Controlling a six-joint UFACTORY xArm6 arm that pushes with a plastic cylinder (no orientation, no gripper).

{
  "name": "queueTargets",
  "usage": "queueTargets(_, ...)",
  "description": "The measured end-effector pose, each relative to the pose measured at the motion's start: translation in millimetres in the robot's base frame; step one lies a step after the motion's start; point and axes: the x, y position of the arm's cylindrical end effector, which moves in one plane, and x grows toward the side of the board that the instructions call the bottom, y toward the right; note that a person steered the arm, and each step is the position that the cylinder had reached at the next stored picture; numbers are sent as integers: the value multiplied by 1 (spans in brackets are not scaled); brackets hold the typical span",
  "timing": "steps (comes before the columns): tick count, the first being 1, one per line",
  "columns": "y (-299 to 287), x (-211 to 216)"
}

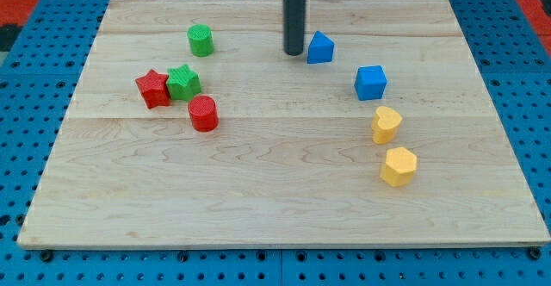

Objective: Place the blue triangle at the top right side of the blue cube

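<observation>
Nearest, a faceted yellow hexagon (399, 166) and a yellow heart (386, 124) sit on the pale wooden board (258, 200). Beyond them sits the blue cube (371, 82); the ridged blue triangle (320, 47) lies up-left of it. My tip (294, 53), fingerless, stands just left of the triangle.

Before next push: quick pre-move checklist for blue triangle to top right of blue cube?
1. My tip shows, just left of the blue triangle: ok.
2. Tip touching triangle: cannot tell.
3. Triangle at cube's top right: not ok; it sits to the upper left of the blue cube.
4. Board up and right of the cube free: ok.
5. Yellow blocks below the cube, off the path: ok.
</observation>
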Motion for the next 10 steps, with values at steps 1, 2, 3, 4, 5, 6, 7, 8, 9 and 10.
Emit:
queueTargets(1,36,9)
queueTargets(2,-35,9)
queueTargets(3,-49,9)
queueTargets(4,-59,-1)
queueTargets(5,-26,-3)
queueTargets(6,5,4)
queueTargets(7,21,4)
queueTargets(8,50,4)
queueTargets(9,73,0)
queueTargets(10,40,-2)
